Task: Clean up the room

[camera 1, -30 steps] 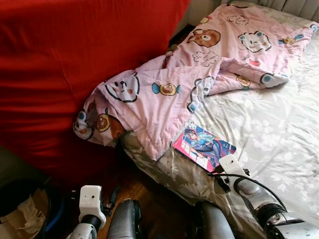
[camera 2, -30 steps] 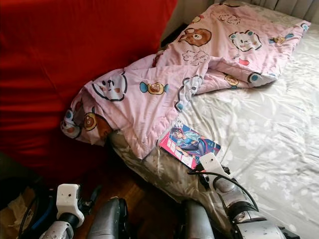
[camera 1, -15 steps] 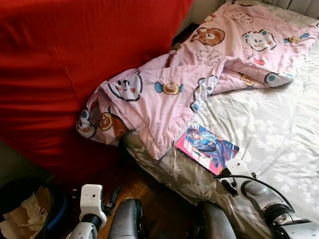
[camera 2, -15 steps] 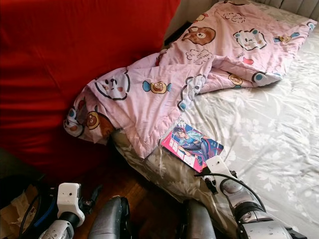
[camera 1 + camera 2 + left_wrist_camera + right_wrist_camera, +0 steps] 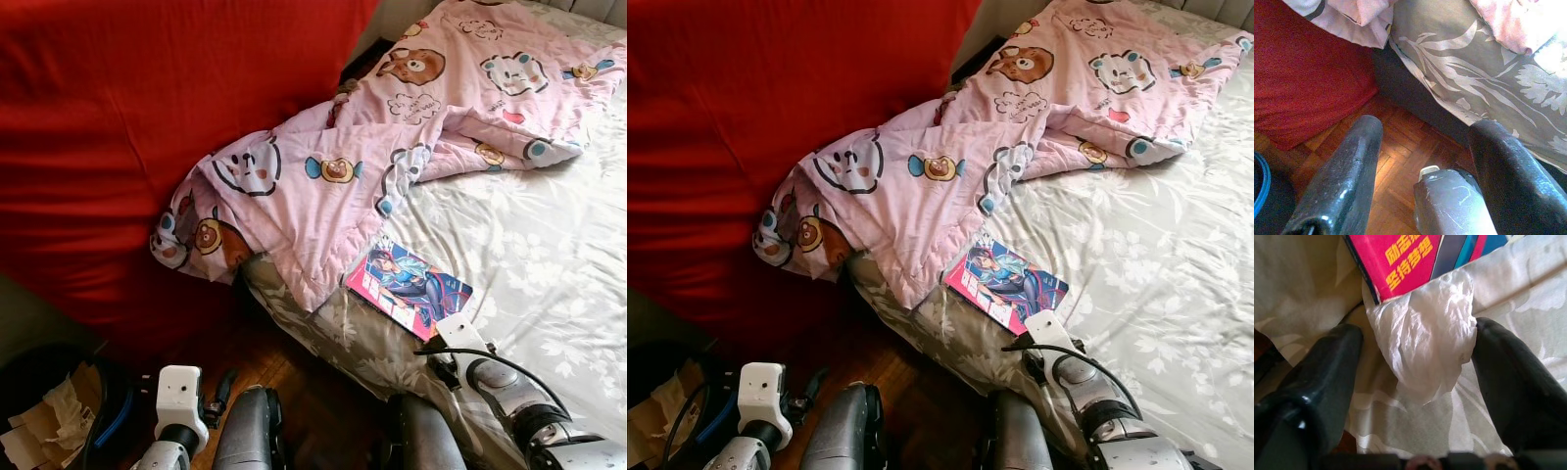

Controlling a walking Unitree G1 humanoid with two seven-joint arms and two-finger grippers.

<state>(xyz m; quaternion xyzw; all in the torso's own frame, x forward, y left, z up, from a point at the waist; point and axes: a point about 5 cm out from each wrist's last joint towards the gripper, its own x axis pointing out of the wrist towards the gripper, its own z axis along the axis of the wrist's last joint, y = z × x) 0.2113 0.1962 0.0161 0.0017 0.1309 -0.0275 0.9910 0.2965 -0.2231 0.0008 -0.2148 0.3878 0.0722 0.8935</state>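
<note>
right hand [image 5: 1415,382] rests on the bed [image 5: 549,235], fingers apart around a crumpled white tissue [image 5: 1425,338] touching the book [image 5: 409,286]; left hand [image 5: 1420,186] hangs open.

A crumpled white tissue [image 5: 1422,345] lies on the floral bed sheet [image 5: 529,255], touching the corner of a colourful pink-edged book [image 5: 409,287] lying flat near the bed's edge.

a: anything to read here?

b: one thing. the book [image 5: 1415,259] on the bed [image 5: 1528,289] has yellow chinese characters on its pink cover, in two slanted lines.

a: can you make them out?

b: they look like "励志" and "坚持梦想", though i'm not sure of every stroke.

a: and the blanket [image 5: 323,186]?

b: cartoon pictures, no words i can read.
</note>
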